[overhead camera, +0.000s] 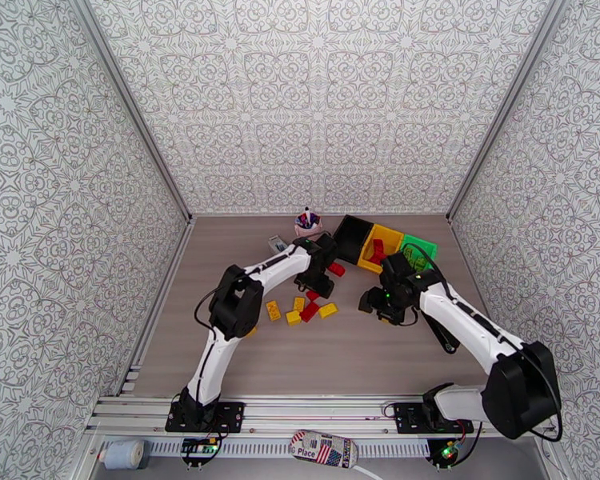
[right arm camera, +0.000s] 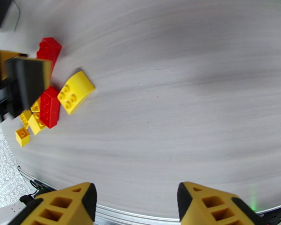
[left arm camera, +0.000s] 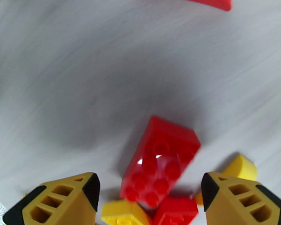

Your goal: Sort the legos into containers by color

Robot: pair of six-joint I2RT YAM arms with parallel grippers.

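Red lego point(left arm camera: 160, 162), seemingly ungripped, within left hand point(left arm camera: 150, 186)

- Three joined rectangular plastic bins stand in a row near the far right corner of the grey wooden table point(overhead camera: 340, 362): black bin point(overhead camera: 350, 236), yellow bin point(overhead camera: 390, 238), green bin point(overhead camera: 422, 248), left to right.
- A round pink cup of pens point(overhead camera: 306, 226) stands just left of the black bin.
- Small red and yellow studded plastic bricks point(overhead camera: 309, 312) cluster mid-table, before the bins.
- Red bricks point(overhead camera: 377, 251) lie in the yellow bin.

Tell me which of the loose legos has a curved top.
The yellow lego at the edge of the cluster: past its four studs, its top curves down smoothly. The red lego beside it and the others nearby are square-edged blocks.
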